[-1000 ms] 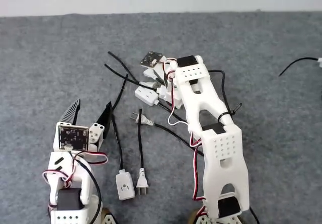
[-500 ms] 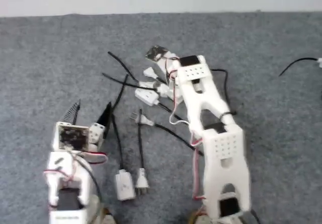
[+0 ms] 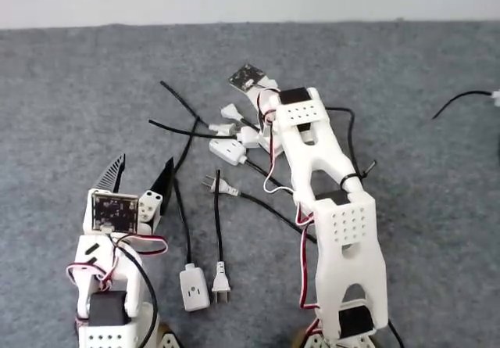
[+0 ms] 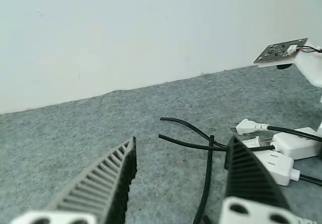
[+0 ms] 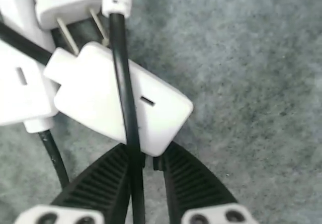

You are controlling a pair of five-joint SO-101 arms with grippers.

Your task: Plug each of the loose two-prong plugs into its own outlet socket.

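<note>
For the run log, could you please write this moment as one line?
left gripper: open, holding nothing | right gripper: shut on black cord over white socket | unplugged: middle plug, near plug

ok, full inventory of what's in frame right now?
Outlet sockets: three, white; one at the front beside a plug, one mid-table, one by the right gripper.
Two-prong plugs: at least three, white; front, middle, far.
Cords: several, black, crossing mid-table.
Stray cable: one, black, far right edge.
Table cover: one, grey.
Left gripper: black fingers, open, front left, holding nothing.
Right gripper: black fingers, shut beside a socket, mid-table.
</note>
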